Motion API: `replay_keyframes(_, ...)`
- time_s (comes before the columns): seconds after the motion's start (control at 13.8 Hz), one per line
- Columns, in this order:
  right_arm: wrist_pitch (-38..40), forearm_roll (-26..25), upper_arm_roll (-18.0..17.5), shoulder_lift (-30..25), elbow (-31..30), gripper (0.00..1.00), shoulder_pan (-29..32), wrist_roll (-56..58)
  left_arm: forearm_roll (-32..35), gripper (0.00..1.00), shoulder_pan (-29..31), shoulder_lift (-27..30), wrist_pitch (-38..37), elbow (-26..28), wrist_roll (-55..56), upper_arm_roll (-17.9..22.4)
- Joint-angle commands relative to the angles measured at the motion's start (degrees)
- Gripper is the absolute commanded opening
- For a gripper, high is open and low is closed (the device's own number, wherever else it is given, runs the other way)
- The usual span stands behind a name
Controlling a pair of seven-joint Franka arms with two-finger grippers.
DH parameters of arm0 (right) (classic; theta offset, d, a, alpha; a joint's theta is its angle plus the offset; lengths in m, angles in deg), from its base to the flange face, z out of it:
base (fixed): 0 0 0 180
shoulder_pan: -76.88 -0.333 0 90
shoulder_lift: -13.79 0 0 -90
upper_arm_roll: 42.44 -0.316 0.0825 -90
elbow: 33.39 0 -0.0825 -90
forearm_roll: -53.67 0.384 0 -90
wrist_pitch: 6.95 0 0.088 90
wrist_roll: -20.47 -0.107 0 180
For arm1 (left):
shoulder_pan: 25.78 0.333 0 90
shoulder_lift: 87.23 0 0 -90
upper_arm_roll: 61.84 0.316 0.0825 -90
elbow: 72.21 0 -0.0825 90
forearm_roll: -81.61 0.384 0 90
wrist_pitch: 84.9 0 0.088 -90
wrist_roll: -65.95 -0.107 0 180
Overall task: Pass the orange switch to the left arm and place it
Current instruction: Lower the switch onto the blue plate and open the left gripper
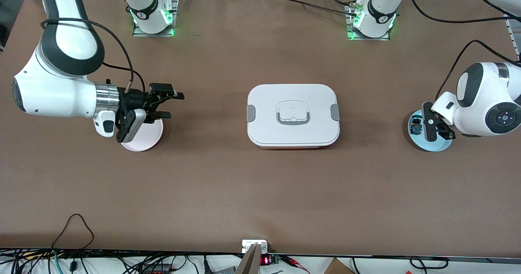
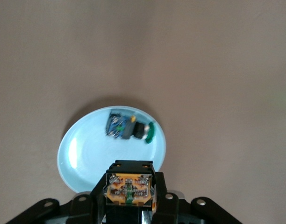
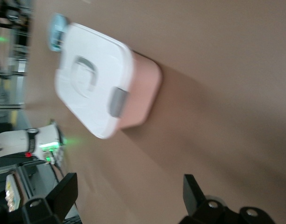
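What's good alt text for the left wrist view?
The left gripper, shut on the orange switch, is over a pale blue plate on the brown table. A blue-bodied switch with a green cap lies on its side on the plate.

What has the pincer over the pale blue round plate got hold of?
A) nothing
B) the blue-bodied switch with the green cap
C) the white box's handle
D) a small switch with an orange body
D: the left wrist view shows the left pincer shut on the small orange-bodied switch, above the pale blue round plate where the blue-bodied, green-capped switch lies.
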Motion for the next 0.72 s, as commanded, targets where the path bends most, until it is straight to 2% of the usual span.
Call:
replay_keyframes(0.0, 2.7, -8.4, -0.4, -0.5, 0.6, 1.00, 0.4, -14.0, 2.6, 0.08, 5.5, 1.0, 11.8, 7.4, -6.8, -0.8)
replay_keyframes(0.22, 2.8, -23.6, -0.6, -0.2, 0.9, 1.00, 0.1, -23.1, 2.7, 0.08, 10.6, -2.3, 25.4, 11.8, -12.1, -0.8)
replay_keyframes(0.36, 5.1, -27.6, -0.4, -0.5, 2.0, 1.00, 0.5, -27.8, 2.7, 0.08, 11.7, -4.8, 28.1, 12.3, -15.2, -0.8)
replay_keyframes(0.51, 7.9, -38.5, -0.4, -0.4, 7.5, 1.00, 1.8, -25.9, 2.7, 0.11, 12.4, -6.2, 29.0, 12.3, -15.2, -0.8)
replay_keyframes(0.58, 8.5, -41.4, -0.4, -0.6, 9.0, 1.00, 2.3, -24.4, 2.6, 0.12, 12.8, -7.0, 29.1, 12.2, -15.2, -0.8)
replay_keyframes(0.65, 7.9, -41.9, -0.4, -0.8, 10.2, 1.00, 4.3, -23.5, 2.6, 0.13, 13.1, -7.7, 29.5, 12.0, -15.2, -0.8)
